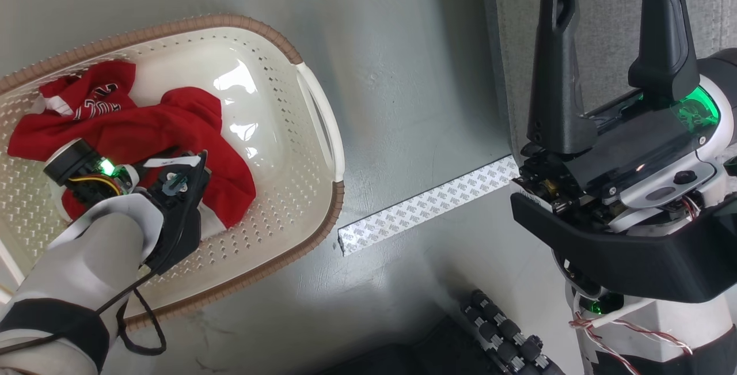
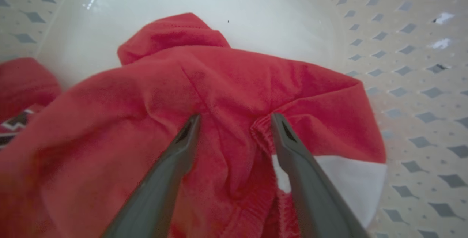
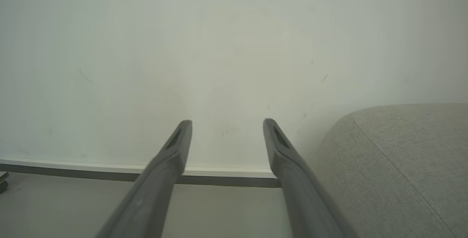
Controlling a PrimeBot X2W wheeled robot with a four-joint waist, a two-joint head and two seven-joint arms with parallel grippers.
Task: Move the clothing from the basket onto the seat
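**Handling properties.** The clothing [image 1: 173, 127] is judged to be light, limp knit fabric. It will drape and stretch when lifted and cannot be broken. The main risk is that a trailing end catches on the basket [image 1: 270, 75] rim, or that a second piece is lifted along with the first.

**Recommended hold.** Grip a raised fold, not a flat layer. In the left wrist view a ridge of bunched cloth stands between the left fingers [image 2: 172, 165], and a gathered, elastic-looking hem lies just beside the right-hand tip. Closing on that ridge should trap several layers and resist slipping.

**Finger state.** The left fingers are spread wide with their tips at the fabric surface, straddling the fold. Nothing is clamped yet. The right fingers [image 3: 164, 157] are also spread and empty. They point at a pale wall, with the sofa [image 3: 402, 157] just beside them.

**Location.** All of the clothing lies crumpled inside the basket, towards its left half, and the glossy basket bottom is bare beyond it. The basket stands on the grey floor [image 1: 403, 46], well apart from the sofa.

**Appearance.** The fabric is bright red and matte with soft creases, and a white panel shows at one edge. A portion further left bears a printed mark in white and dark tones.
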